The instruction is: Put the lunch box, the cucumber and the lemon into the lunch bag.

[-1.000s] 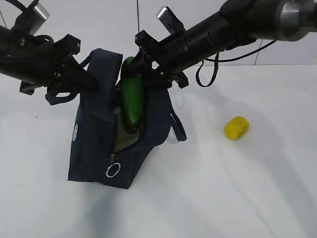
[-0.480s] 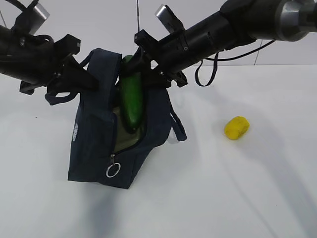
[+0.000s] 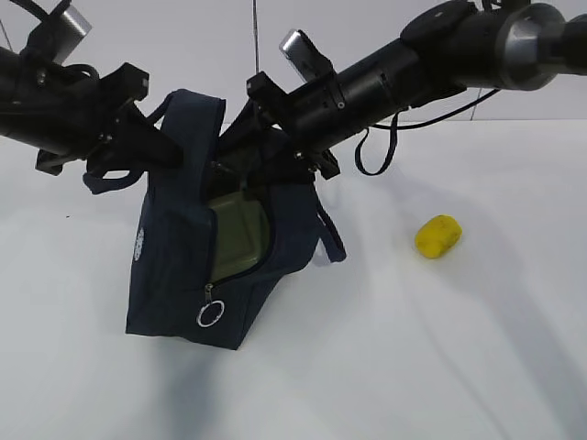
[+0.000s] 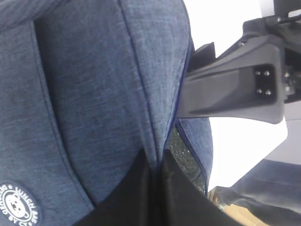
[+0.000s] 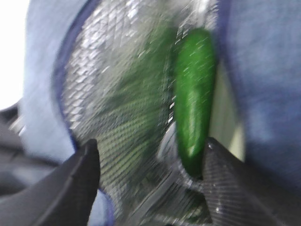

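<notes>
Your left hand [image 3: 160, 147] is pressed together on the left wall of the lunch bag [image 3: 174, 266], pinching the fabric so the mouth stays up and open. Your right hand [image 5: 150, 183] sits at the bag's mouth with its fingers spread, gripping nothing. The cucumber [image 5: 194, 99] lies free inside the bag, against the silver lining. The lemon [image 3: 437, 236] rests on the worktop [image 3: 440, 357], well right of the bag. The lunch box can be seen inside the bag.
</notes>
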`<state>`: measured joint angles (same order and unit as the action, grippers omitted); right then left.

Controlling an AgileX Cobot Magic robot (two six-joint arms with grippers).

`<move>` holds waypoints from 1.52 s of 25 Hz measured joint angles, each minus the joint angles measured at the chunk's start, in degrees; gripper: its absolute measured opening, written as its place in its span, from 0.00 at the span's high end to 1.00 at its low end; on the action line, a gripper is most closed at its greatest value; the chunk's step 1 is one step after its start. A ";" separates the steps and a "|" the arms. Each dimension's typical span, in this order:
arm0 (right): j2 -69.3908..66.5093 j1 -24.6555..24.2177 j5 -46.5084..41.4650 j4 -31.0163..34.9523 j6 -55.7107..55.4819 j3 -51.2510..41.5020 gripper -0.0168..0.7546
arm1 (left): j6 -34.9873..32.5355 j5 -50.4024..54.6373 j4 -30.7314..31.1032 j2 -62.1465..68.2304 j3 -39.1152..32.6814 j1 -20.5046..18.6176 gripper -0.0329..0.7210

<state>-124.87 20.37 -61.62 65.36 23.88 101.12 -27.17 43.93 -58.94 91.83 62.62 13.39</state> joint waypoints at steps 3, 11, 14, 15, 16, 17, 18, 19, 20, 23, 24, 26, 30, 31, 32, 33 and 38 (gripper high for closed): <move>-0.02 0.00 -0.77 0.60 0.76 0.00 0.32 | 0.00 0.00 0.00 0.00 0.00 0.00 0.96; -0.02 0.00 -4.45 -1.04 1.02 2.95 0.32 | 0.00 0.00 0.10 0.00 0.00 0.00 0.96; -0.02 0.00 -6.12 -5.01 0.89 5.08 0.32 | 0.00 0.00 0.10 0.00 0.00 0.00 0.96; -0.02 0.00 -6.59 -6.31 0.79 5.74 0.32 | 0.00 0.00 0.10 0.00 0.00 0.00 0.96; -0.02 0.00 -6.95 -7.69 0.54 6.63 0.32 | 0.00 0.00 0.10 0.00 0.00 0.00 0.96; -0.02 0.00 -7.22 -9.36 0.12 7.58 0.32 | 0.00 0.00 0.10 0.00 0.00 0.00 0.96; -0.02 0.00 -7.44 -11.07 -0.32 8.57 0.32 | 0.00 0.00 0.21 0.00 0.00 0.00 0.96; -0.02 0.00 -7.56 -12.63 -1.04 9.39 0.32 | 0.00 0.00 0.21 0.00 0.00 0.00 0.96; -0.02 0.00 -7.70 -14.16 -1.57 10.47 0.32 | 0.00 0.00 0.44 0.00 0.00 0.00 0.96; -0.02 0.00 -8.15 -17.89 -3.30 13.08 0.32 | 0.00 0.00 1.47 0.00 0.00 0.00 0.96; -0.02 0.00 -8.15 -19.41 -3.90 14.10 0.32 | 0.00 0.00 1.78 0.00 0.00 0.00 0.96; -0.02 0.00 -8.28 -23.28 -5.24 16.01 0.32 | 0.00 0.00 2.01 0.00 0.00 0.00 0.96; -0.02 0.00 -8.53 -33.87 -10.58 17.98 0.32 | 0.00 0.00 2.24 0.00 0.00 0.00 0.96; -0.02 -0.28 -8.55 -37.20 -12.08 18.11 0.32 | 0.00 0.00 2.24 0.00 0.00 0.00 0.96; -0.02 -0.55 -8.55 -39.41 -13.38 18.11 0.32 | 0.00 0.00 2.36 0.00 0.00 0.00 0.96; 0.09 -0.91 -8.64 -41.77 -14.94 18.11 0.32 | 0.00 0.00 2.45 0.00 0.00 0.00 0.96; 1.46 -2.10 -9.01 -51.43 -20.71 18.11 0.32 | 0.00 0.00 3.88 0.00 0.00 0.00 0.96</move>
<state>-123.41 18.27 -70.63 13.93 3.17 119.23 -27.17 43.93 -55.06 91.83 62.62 13.39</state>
